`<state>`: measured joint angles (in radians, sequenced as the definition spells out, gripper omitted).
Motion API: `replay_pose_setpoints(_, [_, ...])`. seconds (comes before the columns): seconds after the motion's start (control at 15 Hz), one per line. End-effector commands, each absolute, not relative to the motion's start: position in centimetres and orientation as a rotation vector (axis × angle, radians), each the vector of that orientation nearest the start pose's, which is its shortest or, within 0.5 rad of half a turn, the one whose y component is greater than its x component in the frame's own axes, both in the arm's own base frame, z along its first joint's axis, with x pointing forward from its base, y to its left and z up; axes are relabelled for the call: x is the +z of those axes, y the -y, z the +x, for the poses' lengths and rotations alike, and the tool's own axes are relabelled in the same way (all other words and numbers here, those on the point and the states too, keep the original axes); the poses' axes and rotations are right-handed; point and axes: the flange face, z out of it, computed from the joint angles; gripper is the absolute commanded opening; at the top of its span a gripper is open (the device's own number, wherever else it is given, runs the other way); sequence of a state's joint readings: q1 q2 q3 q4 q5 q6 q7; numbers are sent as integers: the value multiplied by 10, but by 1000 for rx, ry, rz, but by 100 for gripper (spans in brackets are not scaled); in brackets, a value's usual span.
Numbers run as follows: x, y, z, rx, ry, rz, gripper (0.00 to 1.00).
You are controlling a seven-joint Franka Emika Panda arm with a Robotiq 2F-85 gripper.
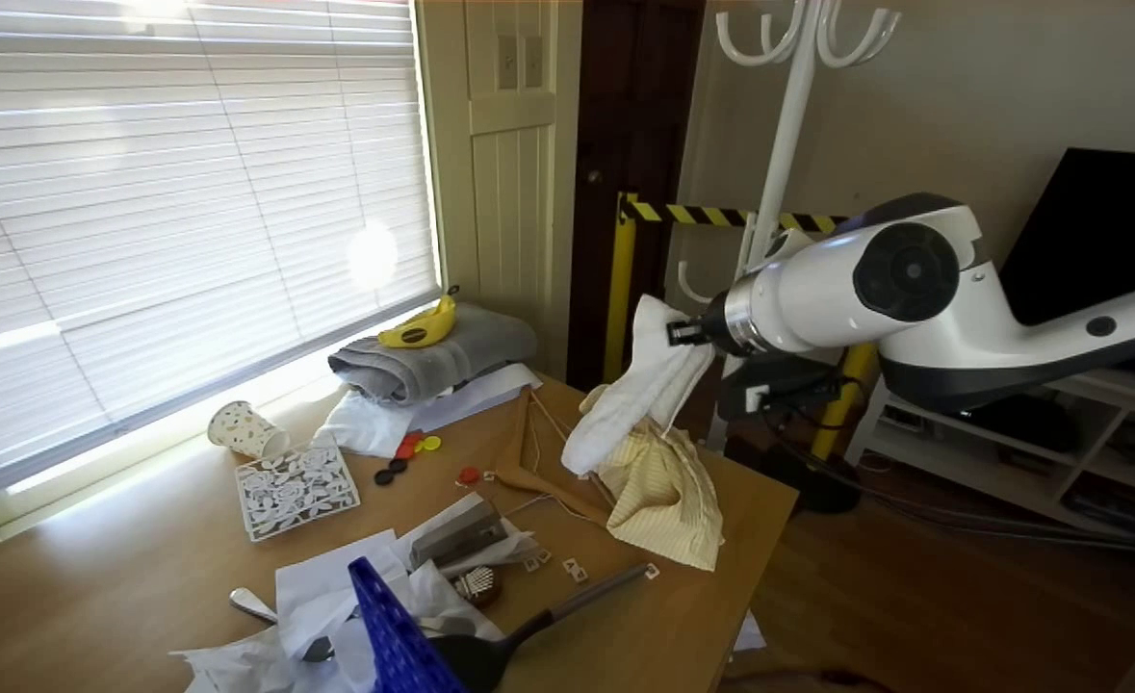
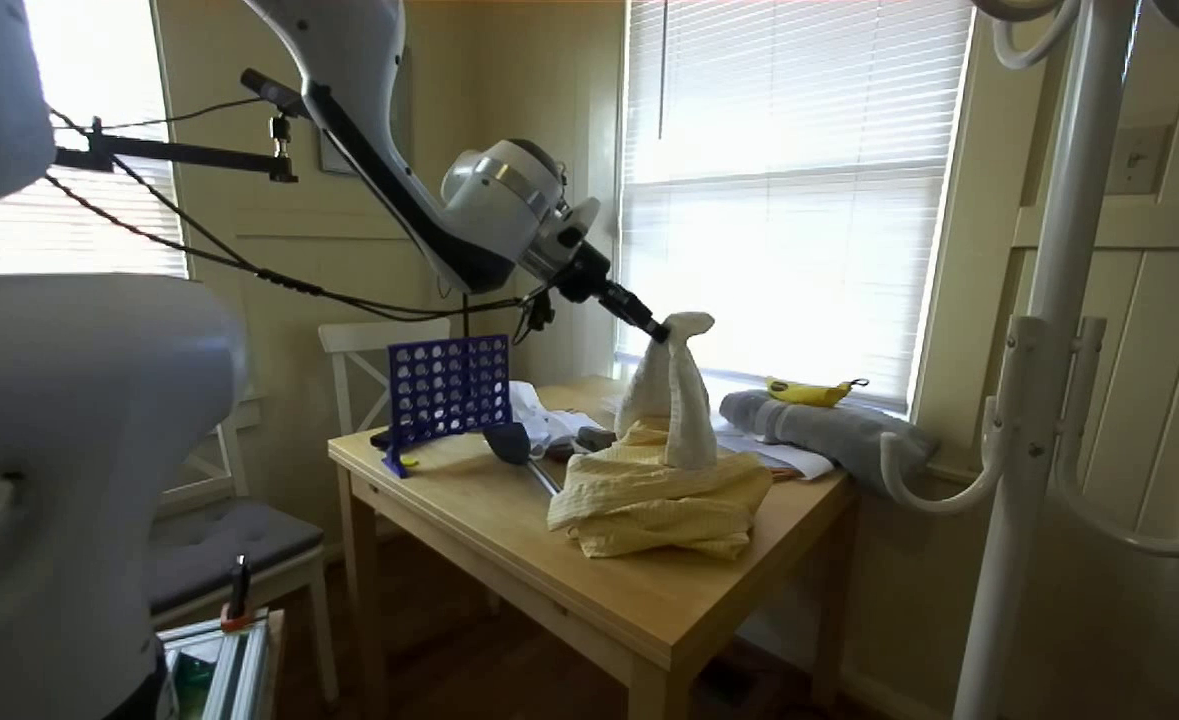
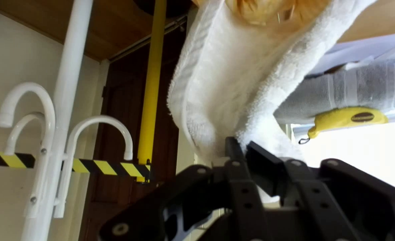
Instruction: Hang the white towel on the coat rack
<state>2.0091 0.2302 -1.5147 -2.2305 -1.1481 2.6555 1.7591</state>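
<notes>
Wrist view shows me the black pincer [image 3: 243, 147] clamped on the upper part of the fluffy white terry towel [image 3: 224, 90], which hangs from it in loose folds. To the side of that feed I have the tall white coat rack [image 3: 69, 60], its curved hooks [image 3: 100, 119] apart from the towel, near a yellow post [image 3: 153, 83] and yellow-and-black striped tape [image 3: 107, 167]. In both exterior views I see the towel held up above the light wooden tabletop [image 1: 124, 577], its lower end hanging right by a crumpled pale yellow ribbed cloth [image 2: 659, 515]; whether those two touch, I cannot tell. In an exterior view I make out a brown wooden hanger [image 1: 521, 474] just beside that cloth, and a black spatula with a grey handle [image 1: 581, 603] near them. Close to the white window blinds [image 1: 182, 212], a yellow banana-shaped pouch [image 1: 430, 320] rests on a folded grey towel [image 1: 480, 346]. In an exterior view a blue plastic grid with round holes [image 2: 451, 388] stands upright on the tabletop, well apart from the coat rack
</notes>
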Motion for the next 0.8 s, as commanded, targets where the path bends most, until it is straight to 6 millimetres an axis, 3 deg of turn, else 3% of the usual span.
replay_pose_setpoints(0.0, [382,-292,460,-1434,-349,-2944,8])
replay_pose_setpoints(0.13, [373,-285,456,-1367,-344,-2967,8])
replay_pose_setpoints(0.2, [373,-285,455,-1354,-343,-2968,2])
replay_pose_setpoints(0.27, [373,-284,455,-1335,-292,-2968,2])
replay_pose_setpoints(0.4, [369,-267,459,-1295,-197,-2980,2])
replay_pose_setpoints(0.53, [364,-245,460,-1261,-55,-2946,2])
replay_pose_setpoints(0.73, [358,-198,465,-1190,11,-2908,2])
